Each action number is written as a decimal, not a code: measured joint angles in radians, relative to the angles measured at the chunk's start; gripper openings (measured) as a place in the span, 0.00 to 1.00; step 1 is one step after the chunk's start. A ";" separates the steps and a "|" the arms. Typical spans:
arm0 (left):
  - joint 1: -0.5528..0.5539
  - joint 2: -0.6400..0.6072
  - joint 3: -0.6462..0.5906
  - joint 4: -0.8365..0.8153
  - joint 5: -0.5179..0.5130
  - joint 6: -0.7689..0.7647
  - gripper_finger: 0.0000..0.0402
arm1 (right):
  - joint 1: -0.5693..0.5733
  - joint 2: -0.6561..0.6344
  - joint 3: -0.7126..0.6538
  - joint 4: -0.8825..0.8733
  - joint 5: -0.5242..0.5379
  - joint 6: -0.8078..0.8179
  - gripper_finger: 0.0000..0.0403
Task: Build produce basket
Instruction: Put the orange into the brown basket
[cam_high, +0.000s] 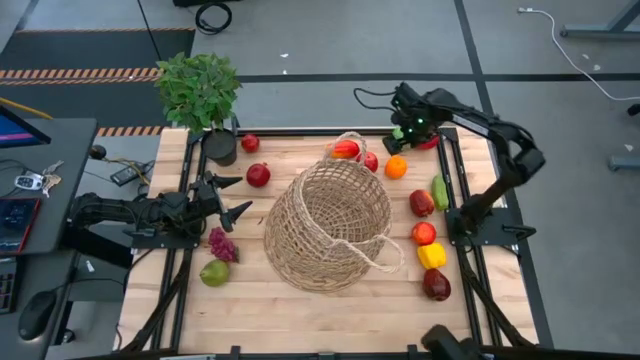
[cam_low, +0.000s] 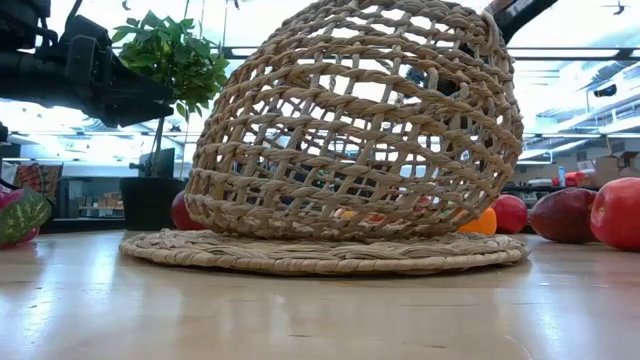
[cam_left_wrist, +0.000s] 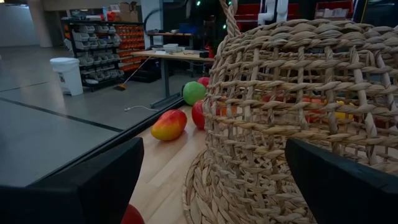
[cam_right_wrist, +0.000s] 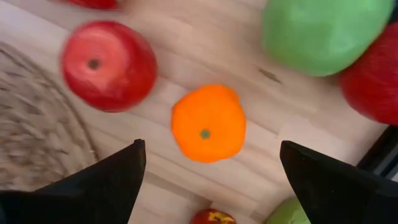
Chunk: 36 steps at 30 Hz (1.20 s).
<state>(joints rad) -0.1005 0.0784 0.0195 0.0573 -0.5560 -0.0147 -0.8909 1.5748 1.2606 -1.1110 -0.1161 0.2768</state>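
Hovering over the far side of the tabletop (cam_high: 300, 310), right of centre, the right end effector (cam_high: 408, 128) has its fingers spread wide and empty, so the step in hand looks like the approach to a first pick. Largest of the task's things, the basket (cam_high: 330, 225) stands on its flat woven end mid-table, nearer the viewer and to the left of that end effector; I cannot tell if anything lies inside. Squarely below the spread fingers in the right wrist view sits an orange fruit (cam_right_wrist: 208, 123), with a red apple (cam_right_wrist: 109, 65) and a green fruit (cam_right_wrist: 326, 31) close beside it. Next, I judge, comes a straight descent and a close on the orange. Waiting left of the basket, the left end effector (cam_high: 222, 198) is also open and empty. No readable writing or brand shows.
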 joint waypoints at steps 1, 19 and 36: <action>0.000 0.000 0.000 0.000 0.000 0.000 0.99 | 0.002 0.017 0.000 0.001 0.000 -0.011 0.93; 0.000 0.000 0.000 0.000 0.000 0.000 0.99 | 0.047 0.206 0.000 0.036 0.053 -0.104 0.93; 0.000 0.000 0.000 0.000 0.000 0.000 0.99 | 0.077 0.319 0.002 0.021 0.064 -0.141 0.88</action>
<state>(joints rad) -0.1001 0.0780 0.0196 0.0574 -0.5556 -0.0147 -0.8142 1.8939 1.2625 -1.0901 -0.0520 0.1363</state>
